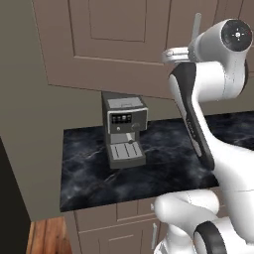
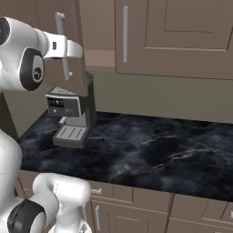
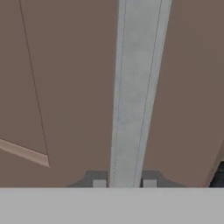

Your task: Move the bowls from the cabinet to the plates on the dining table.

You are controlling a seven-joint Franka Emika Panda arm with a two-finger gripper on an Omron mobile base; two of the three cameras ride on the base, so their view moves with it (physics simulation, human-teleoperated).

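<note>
The gripper (image 3: 124,183) clasped the slim, smooth silver handle (image 3: 136,87) running lengthwise between its jaws, against the matte brown cabinet door (image 3: 65,87).

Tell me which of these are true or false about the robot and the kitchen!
1. The gripper has its fingers on either side of a silver cabinet handle. True.
2. A coffee machine stands on the counter. True.
3. The coffee machine is bright red. False: it is grey and silver.
4. One cabinet door is swung open. True.
5. A bowl sits on the counter. False: no bowl is there.
</note>
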